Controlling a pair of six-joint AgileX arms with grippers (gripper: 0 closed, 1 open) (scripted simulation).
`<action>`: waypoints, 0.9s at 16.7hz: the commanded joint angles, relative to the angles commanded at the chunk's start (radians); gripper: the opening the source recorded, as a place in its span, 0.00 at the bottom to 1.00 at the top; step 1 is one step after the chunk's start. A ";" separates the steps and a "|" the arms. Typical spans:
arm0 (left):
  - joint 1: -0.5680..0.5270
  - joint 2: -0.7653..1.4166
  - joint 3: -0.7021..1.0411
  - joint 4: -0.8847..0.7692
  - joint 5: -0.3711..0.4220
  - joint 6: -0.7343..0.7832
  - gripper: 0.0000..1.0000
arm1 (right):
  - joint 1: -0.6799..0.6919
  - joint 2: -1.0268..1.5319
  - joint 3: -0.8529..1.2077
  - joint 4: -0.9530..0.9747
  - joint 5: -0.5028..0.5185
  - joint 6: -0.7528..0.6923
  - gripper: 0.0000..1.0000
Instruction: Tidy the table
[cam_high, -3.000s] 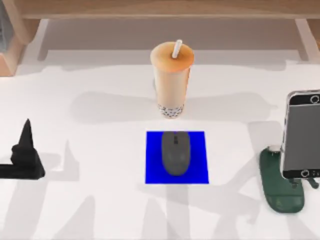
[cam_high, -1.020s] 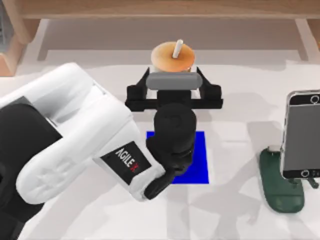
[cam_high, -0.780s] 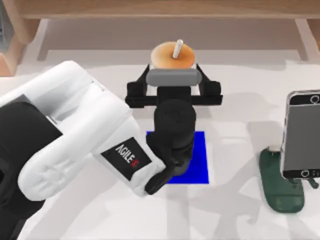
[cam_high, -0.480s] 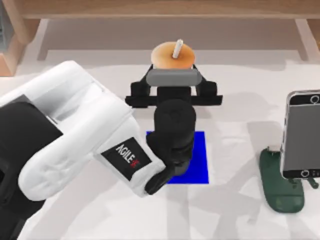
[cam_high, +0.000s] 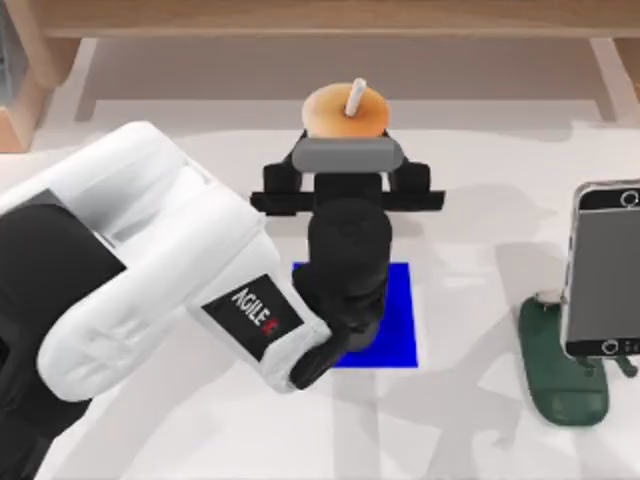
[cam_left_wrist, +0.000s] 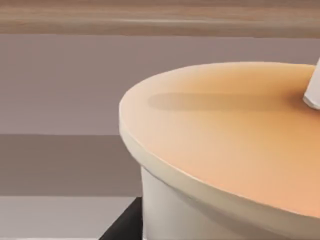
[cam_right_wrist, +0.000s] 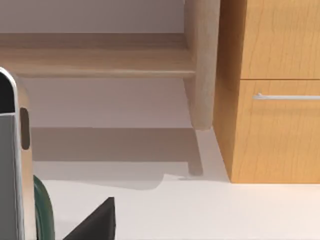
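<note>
A tan bubble-tea cup (cam_high: 345, 112) with a white straw (cam_high: 355, 97) stands upright at the back middle of the white table (cam_high: 480, 440). My left arm reaches over the middle of the table. Its gripper (cam_high: 346, 150) is closed on the cup, with one finger on either side of the cup's upper part. In the left wrist view the cup's lid (cam_left_wrist: 225, 140) is very close, and a dark fingertip (cam_left_wrist: 125, 227) sits beside the cup wall. My right gripper (cam_right_wrist: 92, 222) is parked at the right, next to the phone (cam_right_wrist: 10, 165).
A blue mat (cam_high: 400, 320) lies at the centre, mostly under my left arm. At the right edge a phone (cam_high: 605, 270) leans on a dark green stand (cam_high: 560, 385). A wooden shelf runs along the back, and a wooden cabinet (cam_right_wrist: 270, 100) stands beyond the right corner.
Three seconds ago my left arm was parked at the left. It has swung over the mat, covering the mouse, and in the last second its gripper has stayed in place around the cup.
</note>
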 joint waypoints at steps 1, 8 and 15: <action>0.000 0.000 0.000 0.000 0.000 0.000 0.02 | 0.000 0.000 0.000 0.000 0.000 0.000 1.00; 0.000 0.000 0.000 0.000 0.000 0.000 0.00 | 0.000 0.000 0.000 0.000 0.000 0.000 1.00; -0.003 -0.034 -0.004 -0.030 -0.001 0.002 0.00 | 0.000 0.000 0.000 0.000 0.000 0.000 1.00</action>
